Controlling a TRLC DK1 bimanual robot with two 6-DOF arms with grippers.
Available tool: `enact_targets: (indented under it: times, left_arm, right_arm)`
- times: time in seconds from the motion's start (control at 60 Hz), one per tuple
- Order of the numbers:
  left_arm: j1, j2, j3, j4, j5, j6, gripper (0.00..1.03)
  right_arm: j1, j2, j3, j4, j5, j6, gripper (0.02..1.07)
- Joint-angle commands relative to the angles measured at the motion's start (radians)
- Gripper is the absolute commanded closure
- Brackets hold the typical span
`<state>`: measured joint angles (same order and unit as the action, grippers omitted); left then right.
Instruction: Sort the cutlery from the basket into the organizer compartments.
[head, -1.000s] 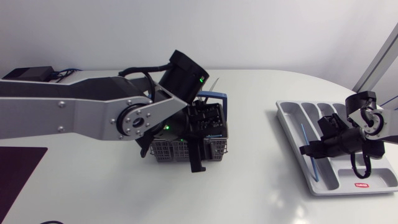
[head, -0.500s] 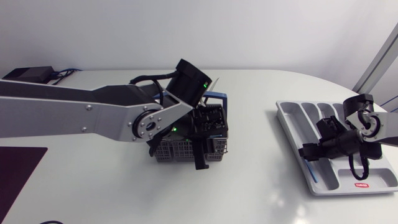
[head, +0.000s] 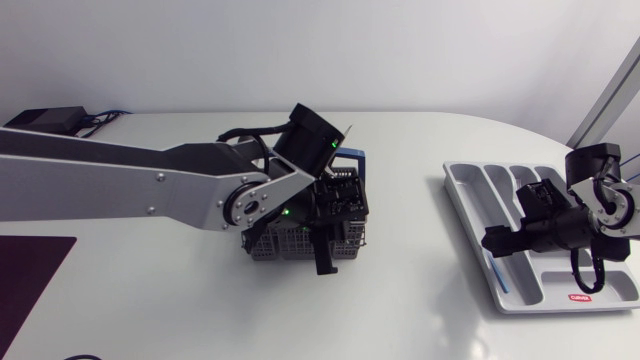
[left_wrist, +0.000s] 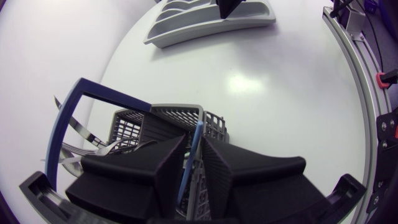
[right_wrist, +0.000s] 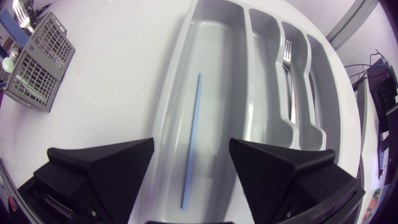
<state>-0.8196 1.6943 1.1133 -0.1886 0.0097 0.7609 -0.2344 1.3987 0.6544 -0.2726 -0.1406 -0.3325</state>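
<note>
A grey mesh basket (head: 262, 243) with a blue handle (left_wrist: 68, 124) stands mid-table and holds metal cutlery (left_wrist: 81, 134). My left gripper (head: 325, 215) reaches down into it. In the left wrist view its fingers (left_wrist: 194, 142) are shut on a thin blue straw (left_wrist: 196, 138) standing upright in the basket (left_wrist: 134, 127). The grey organizer (head: 470, 185) lies at the right. My right gripper (head: 510, 238) hovers open over its long side compartment. There a second blue straw (right_wrist: 193, 130) lies flat, under the gap between the fingers (right_wrist: 191, 150). A fork (right_wrist: 289, 68) lies in a narrow compartment.
A black box (head: 45, 118) with cables sits at the back left. A dark mat (head: 30, 270) covers the front left corner. The organizer (left_wrist: 186, 25) shows far ahead of the left gripper, and the basket (right_wrist: 37, 62) off to the right gripper's side.
My left gripper has closed around the blue straw in the basket, its arm shifting slightly right. My right gripper has opened, leaving its blue straw in the organizer, and drawn back a little.
</note>
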Motion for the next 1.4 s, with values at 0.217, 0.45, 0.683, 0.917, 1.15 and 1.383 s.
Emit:
enact_targets:
  times: [0.217,0.45,0.683,0.917,1.15,1.383]
  left_arm:
    - [-0.007,-0.025,0.010,0.009,-0.001,0.017,1.00]
    - [0.004,-0.113,0.010,-0.018,-0.001,0.011,1.00]
    - [-0.006,-0.249,0.003,-0.072,-0.001,-0.002,1.00]
    - [-0.013,-0.389,0.042,-0.121,0.001,-0.067,1.00]
    - [0.010,-0.418,0.111,-0.163,0.136,-0.250,1.00]
    - [0.068,-0.349,0.184,-0.207,0.360,-0.471,1.00]
  right_arm:
    - [0.063,-0.101,-0.044,-0.036,0.024,0.016,0.11]
    - [0.109,-0.171,-0.042,-0.073,0.041,0.020,0.09]
    - [0.216,-0.300,-0.044,-0.131,0.035,0.027,0.08]
    - [0.388,-0.463,-0.045,-0.183,0.001,0.049,0.08]
    - [0.492,-0.552,-0.015,-0.209,-0.120,0.072,0.08]
    - [0.569,-0.561,0.034,-0.172,-0.240,0.105,0.08]
